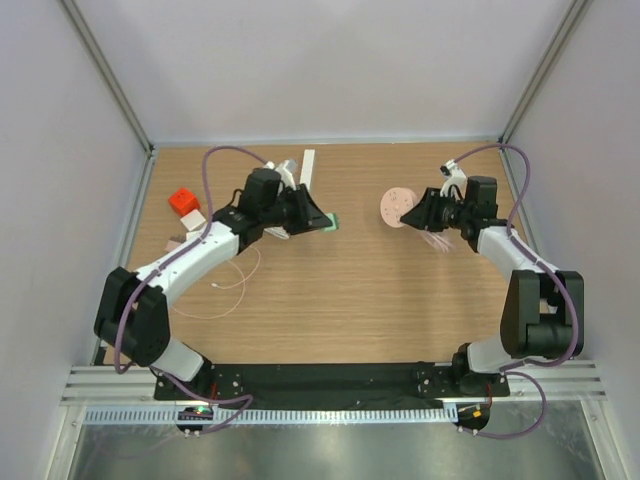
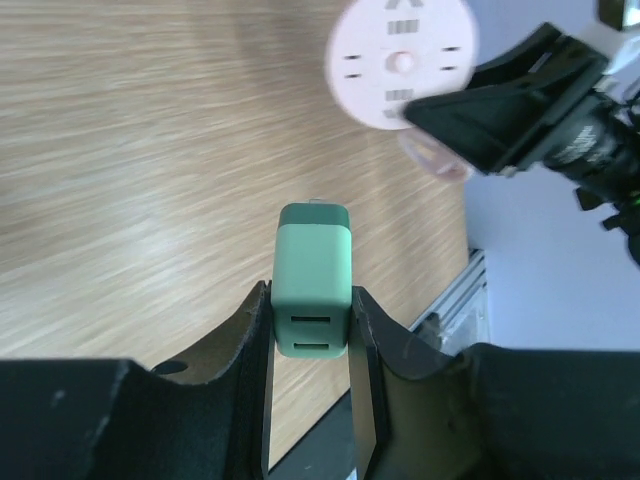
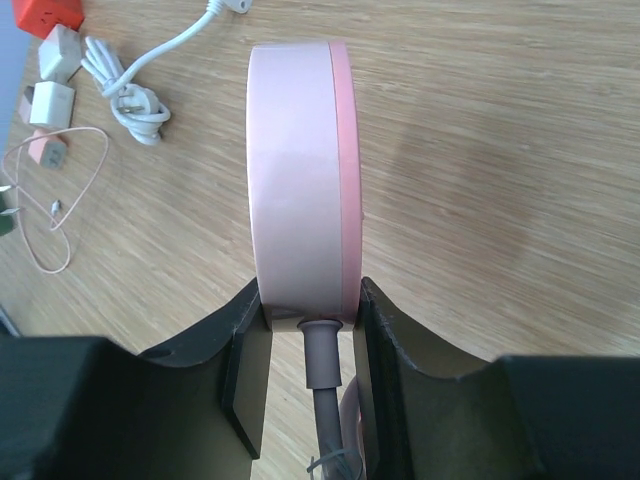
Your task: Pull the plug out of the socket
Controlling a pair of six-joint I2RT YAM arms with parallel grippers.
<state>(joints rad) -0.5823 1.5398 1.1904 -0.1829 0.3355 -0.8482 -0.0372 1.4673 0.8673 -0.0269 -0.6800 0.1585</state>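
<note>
My left gripper [image 1: 325, 222] is shut on a light green plug [image 1: 334, 222] and holds it near the centre of the table; in the left wrist view the plug [image 2: 312, 275] sits between my fingers [image 2: 362, 330], its two slots facing the camera. My right gripper [image 1: 415, 212] is shut on the edge of a round pink socket [image 1: 398, 208]. In the right wrist view the socket [image 3: 300, 170] stands on edge between the fingers, its grey cable [image 3: 322, 370] running back. The plug and the socket [image 2: 402, 62] are apart, with bare table between them.
A red block [image 1: 183, 200], white adapters [image 1: 193, 218] and a thin pink cable [image 1: 235, 285] lie at the left. A white strip [image 1: 306, 168] lies at the back behind my left gripper. A coiled white cable [image 3: 130, 100] shows in the right wrist view. Grey walls enclose the table.
</note>
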